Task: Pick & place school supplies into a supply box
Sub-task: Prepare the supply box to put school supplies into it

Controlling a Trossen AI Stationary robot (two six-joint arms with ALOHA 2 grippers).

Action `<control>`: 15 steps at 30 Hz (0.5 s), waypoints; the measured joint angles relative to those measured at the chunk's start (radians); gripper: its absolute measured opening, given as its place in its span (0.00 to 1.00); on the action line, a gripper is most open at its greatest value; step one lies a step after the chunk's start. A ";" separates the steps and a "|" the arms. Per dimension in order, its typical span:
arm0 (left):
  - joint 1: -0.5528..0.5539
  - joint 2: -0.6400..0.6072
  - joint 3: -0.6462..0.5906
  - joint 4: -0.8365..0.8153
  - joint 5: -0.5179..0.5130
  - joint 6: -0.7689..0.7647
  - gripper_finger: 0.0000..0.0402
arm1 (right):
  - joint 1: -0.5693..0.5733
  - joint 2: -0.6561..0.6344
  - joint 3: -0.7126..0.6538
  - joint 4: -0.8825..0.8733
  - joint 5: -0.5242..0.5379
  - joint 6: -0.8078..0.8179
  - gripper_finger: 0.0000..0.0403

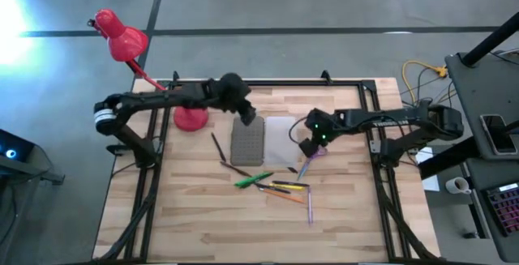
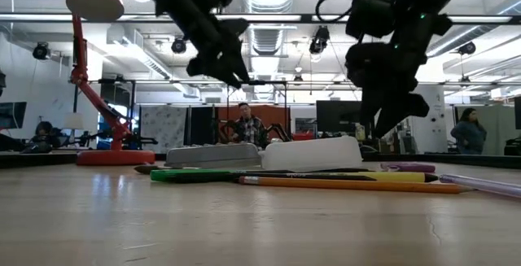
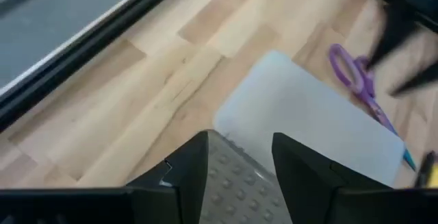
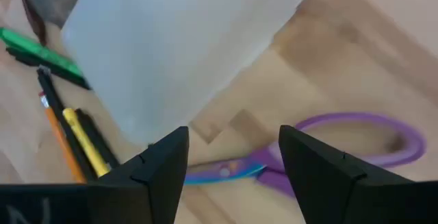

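Note:
The supply box lies open and flat mid-table, its grey ribbed half [image 1: 247, 142] beside its whitish half [image 1: 280, 141]. My left gripper [image 1: 248, 118] hovers open above the grey half's far edge [image 3: 236, 172]. My right gripper [image 1: 309, 147] hangs open above the purple-handled scissors [image 4: 301, 155], which lie on the wood at the whitish half's right [image 1: 312, 156]. A green marker [image 1: 253, 180], yellow, orange and dark pens [image 1: 285, 188] and a purple pen [image 1: 309, 207] lie in a cluster nearer the table's near edge. A dark brown pencil [image 1: 217, 147] lies left of the box.
A red desk lamp [image 1: 122, 42] stands on its base [image 1: 190, 117] at the table's far left, close to my left arm. Black frame rails [image 1: 154, 168] run along the table's sides. People show in the room behind the table [image 2: 244, 124]. Bare wood lies toward the near edge [image 1: 243, 232].

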State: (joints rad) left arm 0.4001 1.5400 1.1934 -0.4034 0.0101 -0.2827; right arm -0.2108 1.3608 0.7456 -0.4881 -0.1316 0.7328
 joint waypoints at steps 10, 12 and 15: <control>-0.108 0.101 0.100 -0.056 0.152 0.001 0.37 | -0.164 0.051 -0.043 0.151 0.130 0.151 0.54; -0.159 0.097 0.097 -0.048 0.138 0.001 0.37 | -0.242 0.064 -0.043 0.206 0.080 0.136 0.54; -0.218 0.096 0.079 -0.050 0.125 -0.001 0.37 | -0.341 0.099 -0.025 0.226 0.049 0.097 0.54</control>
State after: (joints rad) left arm 0.1818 1.6356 1.2724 -0.4531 0.1352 -0.2840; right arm -0.5517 1.4596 0.7207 -0.2623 -0.0823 0.8294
